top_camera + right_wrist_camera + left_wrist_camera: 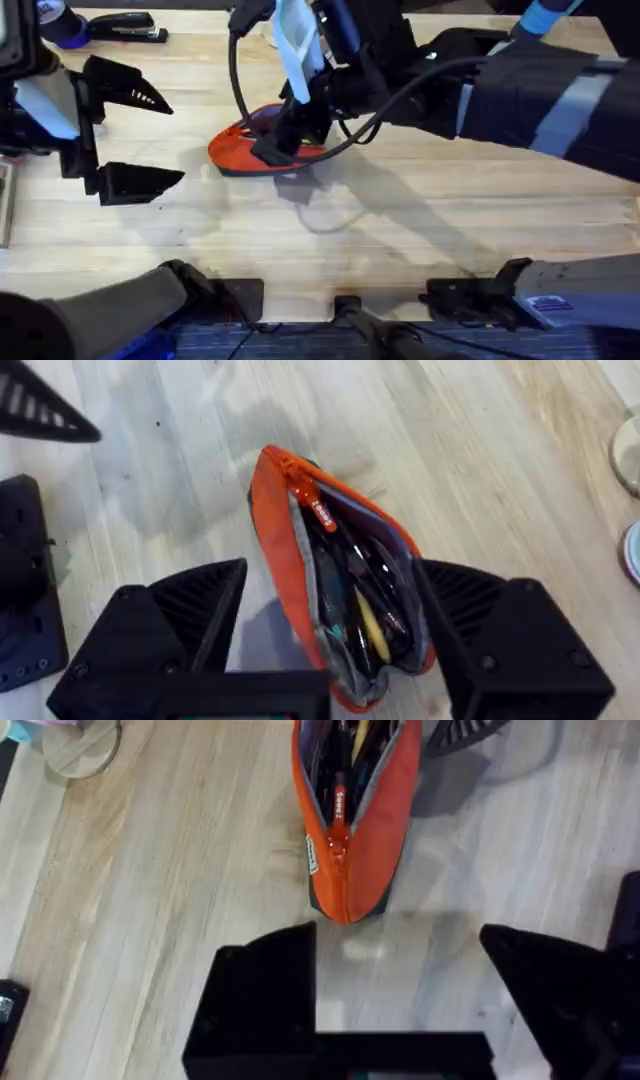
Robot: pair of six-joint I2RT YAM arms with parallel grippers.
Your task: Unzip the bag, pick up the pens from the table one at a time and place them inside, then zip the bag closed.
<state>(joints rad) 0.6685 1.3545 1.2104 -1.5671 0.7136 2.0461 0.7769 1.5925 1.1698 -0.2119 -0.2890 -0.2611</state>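
A black stapler is lying at the far left edge of the large light wooden plank table, beside a blue-and-white object in the corner that is too cut off to identify. In the left wrist view a clear round rim is showing at the frame's corner. The right arm's dark, cable-draped body is reaching across the middle in the overhead view and covering much of the small oval orange fabric pouch, which is lying on the table left of centre.

The pouch is soft cloth with a grey lining and a dark lower band; its zip is standing open along most of its length, the small orange pull sitting near the end that is facing the left arm. Inside, several slim dark pens and a yellow one are lying lengthwise.

The right gripper is straddling the pouch, its ribbed black fingers spread wide on either side. The left gripper is hanging well to the left, fingers apart, holding nothing.
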